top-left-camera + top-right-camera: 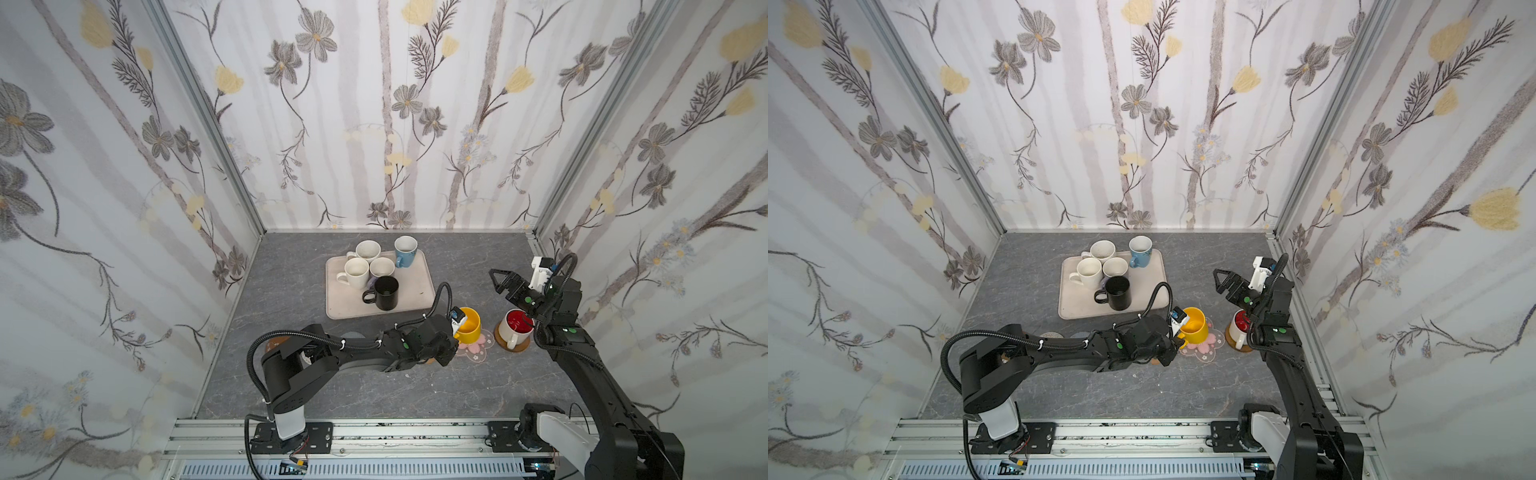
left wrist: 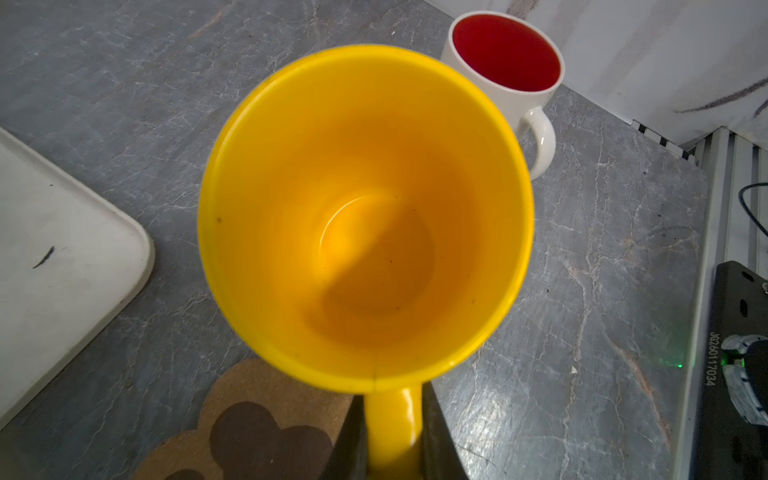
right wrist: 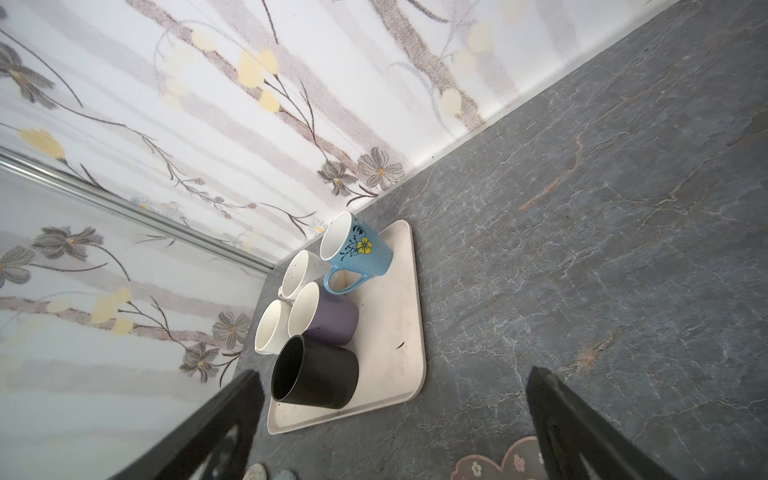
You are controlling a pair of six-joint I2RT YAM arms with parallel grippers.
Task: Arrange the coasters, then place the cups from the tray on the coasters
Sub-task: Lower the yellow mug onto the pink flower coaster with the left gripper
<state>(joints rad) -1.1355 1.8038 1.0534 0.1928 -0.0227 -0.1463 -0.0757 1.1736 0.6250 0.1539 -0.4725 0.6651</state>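
Observation:
My left gripper [image 2: 392, 419] is shut on the handle of the yellow cup [image 1: 469, 326], which is upright over the pink blossom coaster [image 1: 477, 352]; whether it rests on it I cannot tell. Beside it the white cup with red inside [image 1: 515, 326] stands on a brown wooden coaster [image 1: 524, 346]. My right gripper [image 1: 500, 281] hangs open and holds nothing, above the table right of the tray [image 1: 415, 291]. The tray holds the black cup [image 1: 384, 293], the lavender cup [image 3: 328, 320], the light blue cup [image 1: 405, 250] and two cream-white cups [image 1: 356, 272].
A brown paw coaster [image 2: 257, 415] lies next to the yellow cup. Two more coasters [image 1: 1052, 334] peek out from under my left arm. Flowered walls close in the back and both sides; a metal rail [image 1: 374, 432] runs along the front.

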